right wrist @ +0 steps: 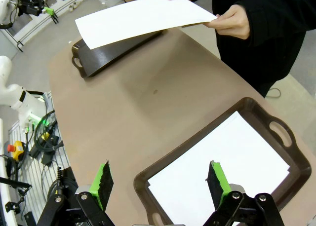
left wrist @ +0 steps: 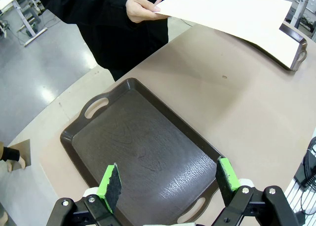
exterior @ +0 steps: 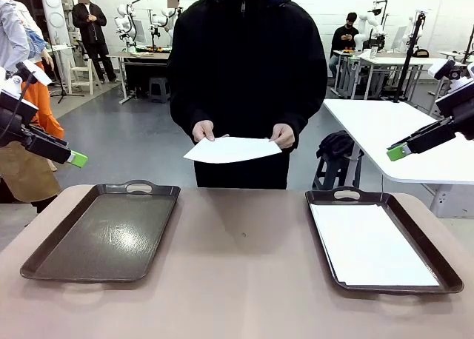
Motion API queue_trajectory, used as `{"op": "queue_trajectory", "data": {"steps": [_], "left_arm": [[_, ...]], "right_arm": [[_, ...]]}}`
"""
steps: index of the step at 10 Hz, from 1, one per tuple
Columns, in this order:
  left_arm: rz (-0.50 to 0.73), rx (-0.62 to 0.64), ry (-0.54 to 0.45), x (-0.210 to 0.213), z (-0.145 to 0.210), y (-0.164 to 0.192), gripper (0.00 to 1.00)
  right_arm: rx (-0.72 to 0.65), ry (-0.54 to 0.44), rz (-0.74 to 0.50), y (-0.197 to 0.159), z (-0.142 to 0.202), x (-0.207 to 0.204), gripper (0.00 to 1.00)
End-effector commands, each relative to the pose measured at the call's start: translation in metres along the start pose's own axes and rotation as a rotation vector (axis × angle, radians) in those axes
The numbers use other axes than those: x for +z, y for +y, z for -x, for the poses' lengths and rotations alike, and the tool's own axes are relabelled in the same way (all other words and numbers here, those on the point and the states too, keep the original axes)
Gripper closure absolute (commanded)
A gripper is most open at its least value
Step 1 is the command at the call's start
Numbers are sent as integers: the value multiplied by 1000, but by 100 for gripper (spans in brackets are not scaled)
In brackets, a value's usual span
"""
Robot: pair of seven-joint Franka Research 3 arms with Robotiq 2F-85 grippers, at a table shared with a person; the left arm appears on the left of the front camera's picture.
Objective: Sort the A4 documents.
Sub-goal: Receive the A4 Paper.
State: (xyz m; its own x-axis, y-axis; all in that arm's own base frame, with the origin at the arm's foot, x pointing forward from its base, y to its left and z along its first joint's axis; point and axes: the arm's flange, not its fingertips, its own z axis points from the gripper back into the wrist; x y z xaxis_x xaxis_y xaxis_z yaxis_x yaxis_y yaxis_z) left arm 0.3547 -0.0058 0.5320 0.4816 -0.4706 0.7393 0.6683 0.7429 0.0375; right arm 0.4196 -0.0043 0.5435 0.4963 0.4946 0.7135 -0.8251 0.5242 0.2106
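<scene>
Front view is showing a person standing at the table's far edge, both hands [exterior: 204, 130] holding one A4 sheet [exterior: 232, 149] level in the air above that edge. Another sheet [exterior: 368, 244] is lying flat in the tray [exterior: 434, 259] near the table's right edge, so sorting is judged under way. The tray [exterior: 104, 232] near the left edge is sitting bare, awaiting paper. The left gripper [left wrist: 168, 179] is hovering above the bare tray, jaws spread wide. The right gripper [right wrist: 159, 179] is hovering above the loaded tray, jaws likewise spread. The table's middle strip [exterior: 241, 265] is lying open, giving room to reach.
</scene>
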Motion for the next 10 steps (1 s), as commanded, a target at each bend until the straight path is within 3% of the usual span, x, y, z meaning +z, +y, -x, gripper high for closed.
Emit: {"op": "queue_trajectory", "data": {"steps": [1,10], "left_arm": [[4,2,-3,-1,1,1,0],[4,2,-3,-1,1,1,0]], "right_arm": [[10,-11,-10,0,1,1,0],[10,-11,-10,0,1,1,0]]}}
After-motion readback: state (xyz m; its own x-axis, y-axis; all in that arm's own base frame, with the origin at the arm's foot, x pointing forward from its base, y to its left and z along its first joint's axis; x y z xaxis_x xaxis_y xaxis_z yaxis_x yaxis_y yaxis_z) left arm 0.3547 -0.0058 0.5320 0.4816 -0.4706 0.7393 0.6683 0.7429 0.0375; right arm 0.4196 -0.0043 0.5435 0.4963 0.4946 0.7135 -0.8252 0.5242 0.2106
